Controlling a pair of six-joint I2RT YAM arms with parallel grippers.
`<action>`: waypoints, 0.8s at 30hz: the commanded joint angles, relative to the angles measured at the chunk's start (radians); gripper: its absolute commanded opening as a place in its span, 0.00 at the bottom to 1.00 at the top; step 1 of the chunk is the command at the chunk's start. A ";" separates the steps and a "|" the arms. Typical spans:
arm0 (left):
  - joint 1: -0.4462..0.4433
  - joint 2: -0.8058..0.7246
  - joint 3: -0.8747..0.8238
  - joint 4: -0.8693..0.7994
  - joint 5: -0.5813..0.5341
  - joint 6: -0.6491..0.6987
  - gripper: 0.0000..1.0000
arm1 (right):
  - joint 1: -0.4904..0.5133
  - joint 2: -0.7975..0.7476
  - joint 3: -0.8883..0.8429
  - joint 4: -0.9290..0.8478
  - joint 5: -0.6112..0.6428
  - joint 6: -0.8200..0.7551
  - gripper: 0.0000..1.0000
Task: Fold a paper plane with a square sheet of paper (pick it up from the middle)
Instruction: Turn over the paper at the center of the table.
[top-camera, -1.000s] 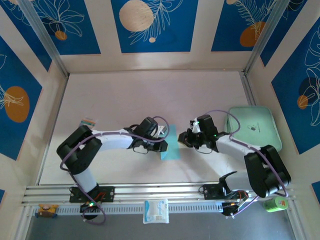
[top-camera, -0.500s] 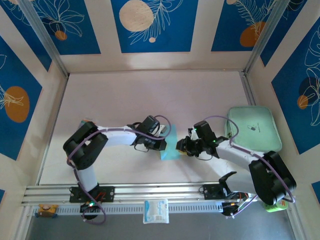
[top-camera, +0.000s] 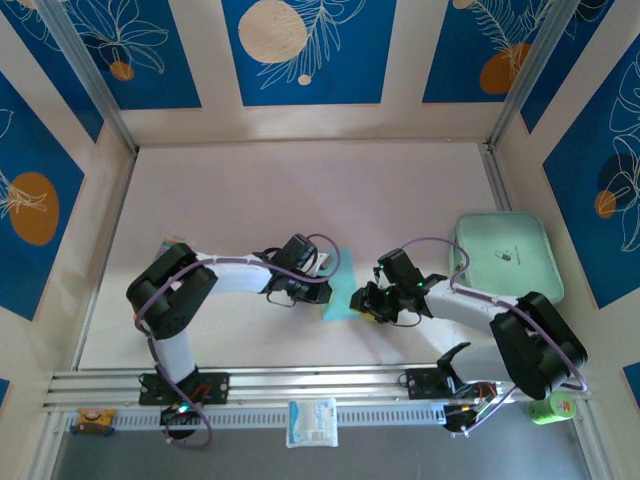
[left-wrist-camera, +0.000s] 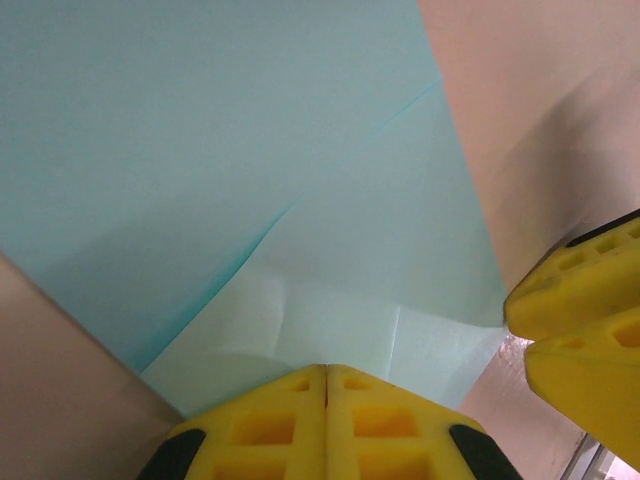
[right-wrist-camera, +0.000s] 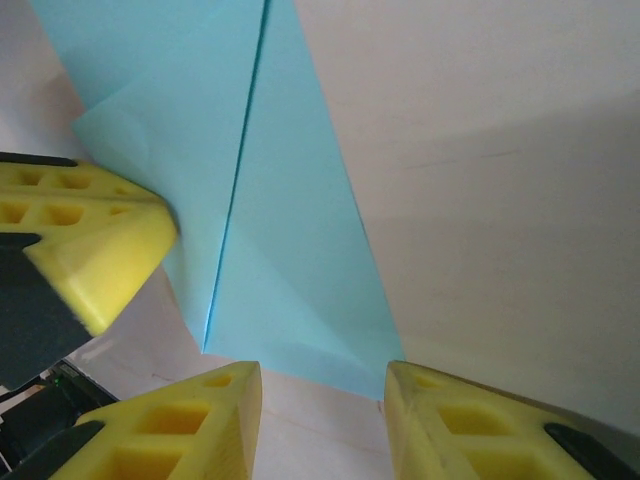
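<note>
Top external view put the light blue paper (top-camera: 340, 300) at the centre of the frame, flat on the pale table (top-camera: 250, 200), between the two grippers and a little below the middle. It was no plain square: it narrowed to a slim, slanted strip.

Left wrist view showed the paper (left-wrist-camera: 250, 150) filling the upper left of the frame, with a paler flap along the bottom and faint creases running through it. Right wrist view showed it (right-wrist-camera: 290, 250) as a broad folded shape with one sharp crease down its length, a wide, blunt edge near the bottom of the frame.

The left gripper (left-wrist-camera: 325, 420) had its yellow fingers pressed together, their tips at the paper's lower edge (whether they pinched it I could not tell). The right gripper (right-wrist-camera: 320, 420) stood partly open and held nothing, the paper's wide lower edge just above the gap.

Further out, a mint-green tray (top-camera: 530, 270) lay at centre right, well apart, and a white packet (top-camera: 312, 422) lay at the bottom centre.
</note>
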 joint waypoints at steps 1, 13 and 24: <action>0.005 0.024 -0.019 -0.019 0.013 0.007 0.00 | 0.016 0.017 0.021 0.003 0.018 0.025 0.38; 0.005 0.027 -0.019 -0.015 0.021 0.006 0.00 | 0.022 0.089 0.036 0.118 -0.016 0.053 0.38; 0.005 0.020 -0.022 -0.019 0.021 0.007 0.00 | -0.017 0.137 0.090 0.148 -0.044 0.029 0.43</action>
